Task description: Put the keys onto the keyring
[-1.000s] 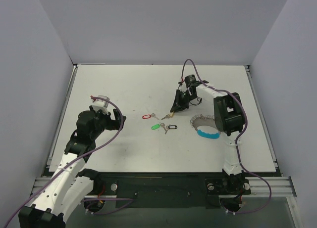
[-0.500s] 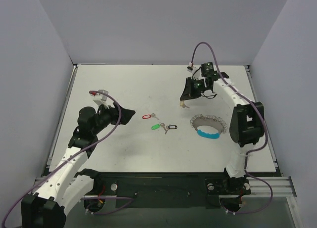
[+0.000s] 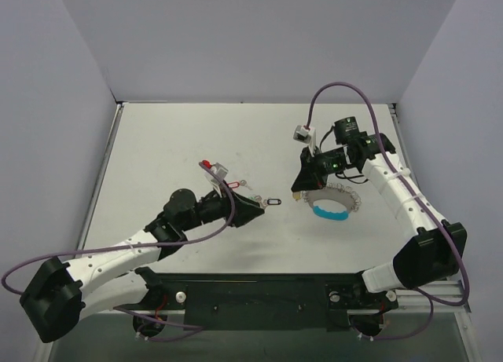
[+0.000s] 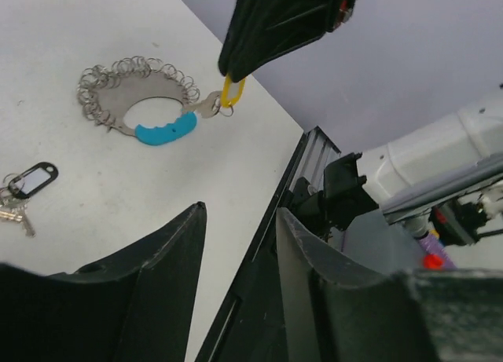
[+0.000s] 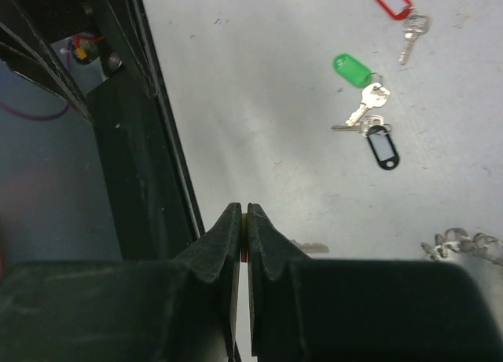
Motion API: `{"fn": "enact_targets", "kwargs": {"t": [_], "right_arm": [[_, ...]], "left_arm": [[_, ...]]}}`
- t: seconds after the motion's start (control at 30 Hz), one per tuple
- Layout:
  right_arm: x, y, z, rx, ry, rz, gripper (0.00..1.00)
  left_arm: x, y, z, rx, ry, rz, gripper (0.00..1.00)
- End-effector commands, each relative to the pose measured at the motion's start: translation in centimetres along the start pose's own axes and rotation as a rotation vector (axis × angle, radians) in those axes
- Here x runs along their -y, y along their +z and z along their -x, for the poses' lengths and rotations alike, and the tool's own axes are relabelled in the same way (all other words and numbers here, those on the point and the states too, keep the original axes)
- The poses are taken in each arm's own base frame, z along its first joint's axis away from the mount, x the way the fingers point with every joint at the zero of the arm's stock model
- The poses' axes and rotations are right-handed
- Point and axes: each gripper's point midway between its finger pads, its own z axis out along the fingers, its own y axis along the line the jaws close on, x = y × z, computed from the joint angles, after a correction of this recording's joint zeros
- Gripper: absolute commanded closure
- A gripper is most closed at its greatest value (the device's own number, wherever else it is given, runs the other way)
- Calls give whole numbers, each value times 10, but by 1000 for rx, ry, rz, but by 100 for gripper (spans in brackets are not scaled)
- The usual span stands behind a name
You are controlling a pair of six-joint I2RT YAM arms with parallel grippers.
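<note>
Now: right fingers (image 5: pixel 222 240) clamped on yellow oblong plastic tag (image 4: pixel 229 91) near coiled-wire keyring (image 4: pixel 126 65); left fingers (image 4: pixel 169 260) apart.

A robot lab cell: grey partition walls (image 3: pixel 259 40) around a white table (image 3: pixel 173 142).

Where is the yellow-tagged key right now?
The yellow-tagged key hangs from the right pincer in the left wrist view, close beside the blue segment of the keyring.

Right gripper (image 5: pixel 242 213) at bottom centre, jaws pressed together, a silver key (image 5: pixel 310 246) poking out just to their right. Upper right on the white table (image 5: pixel 259 79) lie a red-tagged key (image 5: pixel 391 1), a green-tagged key (image 5: pixel 351 69) and a black-tagged key (image 5: pixel 383 148). The coiled keyring (image 5: pixel 464 244) is at the lower right edge.
</note>
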Motion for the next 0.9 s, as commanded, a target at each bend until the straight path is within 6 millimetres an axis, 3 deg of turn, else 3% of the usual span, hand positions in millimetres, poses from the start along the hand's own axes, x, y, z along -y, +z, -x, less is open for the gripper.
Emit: {"fn": "enact_targets", "kwargs": {"t": [0.0,0.17,0.23,0.3,0.5,0.67,0.87], "right_arm": [[-49,-5,-14,8,-90,144,100],[-72,-7,-15,64,-47,197,100],[-73,-2,-18,95,21,200,100],[-64,4,-2,182,29,176,100],[-51,10,4,247,108,125,100],[-43,15,4,262,179,101,100],[-39,15,5,269,195,85,100]], "left_arm": [[42,10,-5,86,314,-114,52],[55,13,-32,115,579,-135,63],[62,16,-40,122,654,-162,68],[64,22,-42,126,680,-152,72],[71,41,-50,145,753,-135,74],[57,49,-54,164,756,-28,77],[44,44,-50,214,749,81,77]]}}
